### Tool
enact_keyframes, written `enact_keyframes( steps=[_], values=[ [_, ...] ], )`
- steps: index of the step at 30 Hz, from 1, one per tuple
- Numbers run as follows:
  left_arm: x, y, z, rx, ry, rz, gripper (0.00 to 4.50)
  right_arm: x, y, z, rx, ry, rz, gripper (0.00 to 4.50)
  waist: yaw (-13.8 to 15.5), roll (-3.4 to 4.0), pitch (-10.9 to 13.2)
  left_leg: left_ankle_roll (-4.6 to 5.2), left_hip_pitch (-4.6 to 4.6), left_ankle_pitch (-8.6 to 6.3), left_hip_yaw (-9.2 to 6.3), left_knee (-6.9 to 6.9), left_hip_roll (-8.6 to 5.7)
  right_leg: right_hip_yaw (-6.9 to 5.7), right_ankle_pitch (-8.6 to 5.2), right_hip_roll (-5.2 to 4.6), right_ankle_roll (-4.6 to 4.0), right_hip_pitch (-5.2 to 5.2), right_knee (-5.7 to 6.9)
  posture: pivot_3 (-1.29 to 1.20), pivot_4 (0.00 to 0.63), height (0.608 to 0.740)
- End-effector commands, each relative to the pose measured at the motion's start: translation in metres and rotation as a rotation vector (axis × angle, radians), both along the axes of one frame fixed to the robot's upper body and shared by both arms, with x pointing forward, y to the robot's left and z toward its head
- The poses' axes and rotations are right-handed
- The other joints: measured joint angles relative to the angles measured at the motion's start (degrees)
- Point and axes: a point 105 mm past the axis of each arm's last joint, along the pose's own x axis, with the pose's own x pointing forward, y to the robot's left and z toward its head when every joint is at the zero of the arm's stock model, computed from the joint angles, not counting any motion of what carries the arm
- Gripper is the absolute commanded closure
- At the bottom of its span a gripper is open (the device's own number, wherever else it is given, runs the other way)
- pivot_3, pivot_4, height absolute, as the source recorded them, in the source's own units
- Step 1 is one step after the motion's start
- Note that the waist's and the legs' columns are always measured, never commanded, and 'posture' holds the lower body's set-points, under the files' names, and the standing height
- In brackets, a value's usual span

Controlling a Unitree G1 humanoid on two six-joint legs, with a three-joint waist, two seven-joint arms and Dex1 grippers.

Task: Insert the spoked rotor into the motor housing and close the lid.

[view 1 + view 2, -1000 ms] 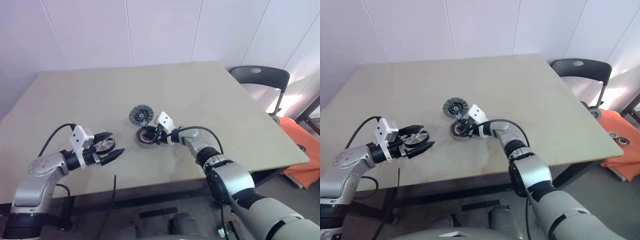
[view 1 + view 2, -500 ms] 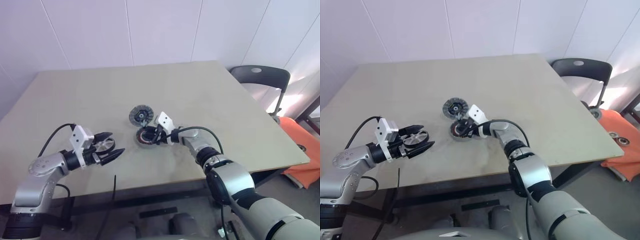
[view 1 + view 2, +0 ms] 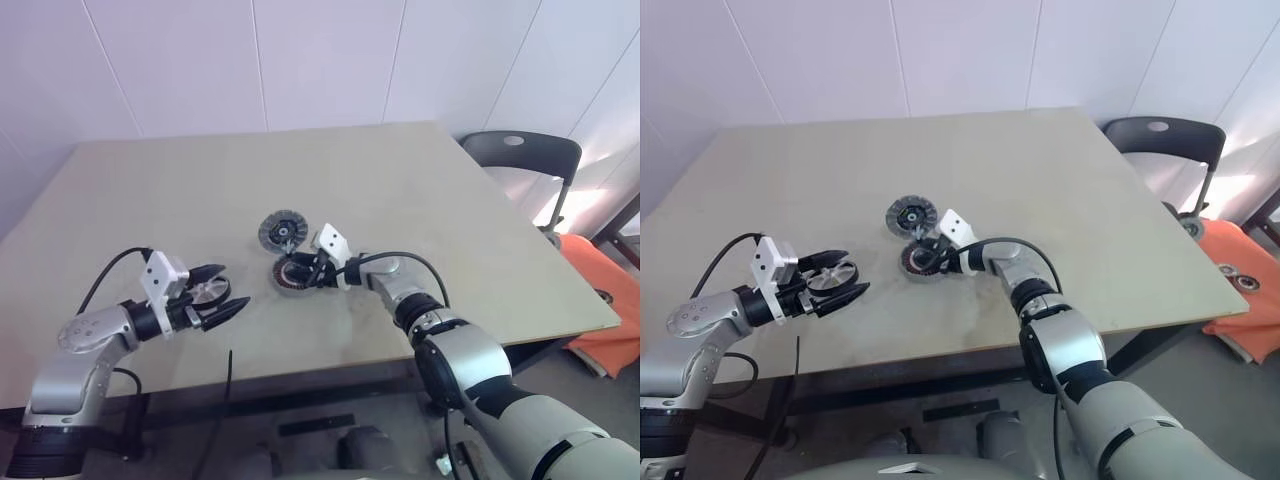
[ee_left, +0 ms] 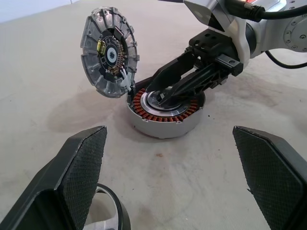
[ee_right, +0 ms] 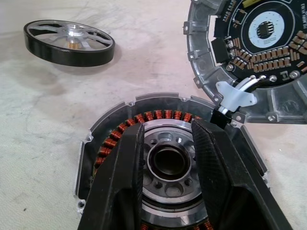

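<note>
The motor housing (image 5: 120, 129), a puck with copper windings, lies mid-table. My right gripper (image 5: 168, 125) reaches in over its silver centre, fingers a little apart on either side of the hub hole, holding nothing. The lid (image 4: 109, 50), a ribbed grey disc with a circuit board inside, leans tilted at the housing's far edge, joined to it by wires. The spoked rotor (image 3: 207, 290), silvery with a dark rim, rests on the table to the left. My left gripper (image 3: 235, 284) stands wide open beside and above it, pointing toward the housing (image 3: 290, 276).
A dark chair (image 3: 522, 152) stands past the table's far right corner, with an orange object (image 3: 605, 330) on the floor near it. A black cable (image 3: 225, 390) hangs over the table's front edge by my left arm.
The right gripper's fingers have spread slightly over the housing's centre. Both arms, the rotor and the lid stay where they were.
</note>
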Motion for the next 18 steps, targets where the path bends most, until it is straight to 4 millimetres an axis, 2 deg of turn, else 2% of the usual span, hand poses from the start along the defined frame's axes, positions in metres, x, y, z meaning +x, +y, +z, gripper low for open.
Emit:
enact_keyframes(
  steps=[1, 7, 14, 18],
  values=[
    [0.001, -0.002, 0.008, 0.001, -0.038, -0.014, 0.0, 0.002, -0.002, 0.004, 0.009, 0.001, 0.004, 2.87, 0.0, 0.0, 0.0, 0.0, 0.0, 0.0, 0.0, 0.0, 0.0, 0.0, 0.0, 0.0, 0.0, 0.0, 0.0, 0.0, 0.0, 0.74],
    [0.002, -0.002, 0.007, 0.001, -0.037, -0.013, 0.0, 0.007, -0.002, 0.018, 0.099, 0.041, -0.018, 2.87, 0.0, 0.0, 0.0, 0.0, -0.01, 0.0, 0.0, 0.0, 0.0, 0.0, 0.0, 0.0, 0.0, 0.0, 0.0, 0.0, 0.0, 0.74],
    [0.003, -0.003, 0.006, 0.0, -0.037, -0.015, 0.0, 0.014, -0.007, 0.023, 0.108, 0.015, -0.073, 2.87, 0.0, 0.0, 0.0, 0.0, -0.02, 0.0, 0.0, 0.0, 0.0, 0.0, 0.0, 0.0, 0.0, -0.02, 0.0, 0.0, 0.0, 0.74],
    [0.004, -0.004, 0.006, -0.001, -0.037, -0.016, 0.0, 0.018, -0.01, 0.023, 0.105, -0.001, -0.103, 3.78, 0.0, 0.0, 0.0, 0.0, -0.03, 0.0, 0.0, 0.0, 0.0, 0.0, 0.0, 0.0, 0.0, -0.02, 0.0, 0.0, 0.0, 0.74]
  ],
)
